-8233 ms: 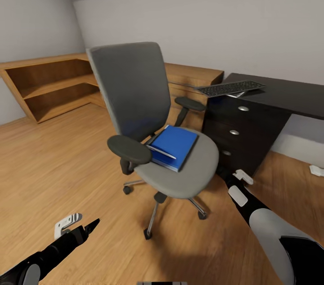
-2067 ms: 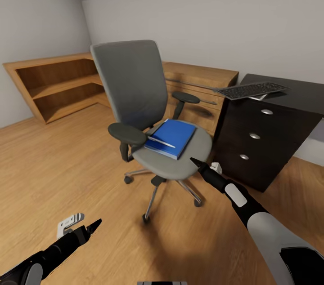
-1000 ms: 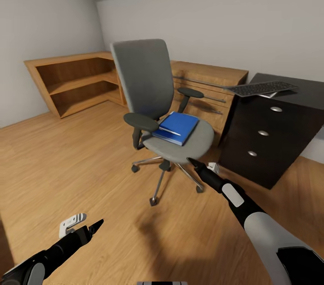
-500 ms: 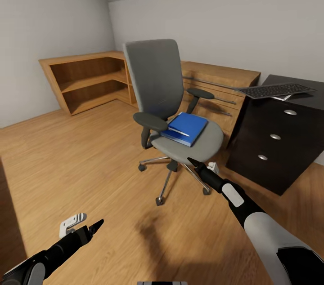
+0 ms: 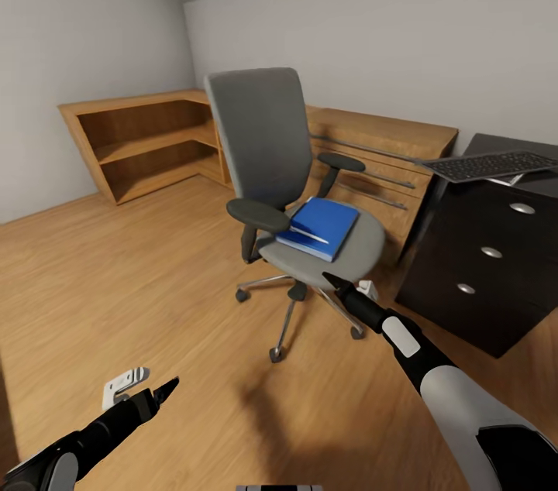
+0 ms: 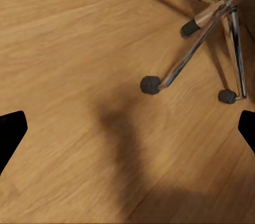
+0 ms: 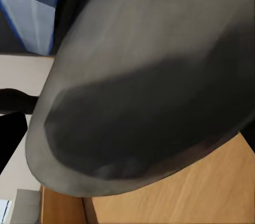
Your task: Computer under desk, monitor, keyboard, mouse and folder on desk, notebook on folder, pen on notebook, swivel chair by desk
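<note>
Just ahead of your right gripper stands the front rim of the grey-upholstered swivel chair, its round seat nearly touching the pointed tip. Whether this claw is spread or closed cannot be judged from the head view; the right wrist view shows the top of the seat close up, with one dark finger at the frame edge.

Beyond the tip, on the seat, lies the flat bright-blue folder, with a thin white pen resting on its near part. The grey notebook cannot be made out with certainty.

To do this step well, raise the right gripper above the seat rim before advancing, so that you do not push the chair away on its castors. Approach the folder's near edge from above and grip the stack level, or the pen may roll off.

Further right of the claw stands the glossy black desk, with the slim dark-grey keyboard overhanging its top edge.

The right arm is extended forward and low. The left gripper hangs near the wood-plank floor, its fingers wide apart in the left wrist view.
</note>
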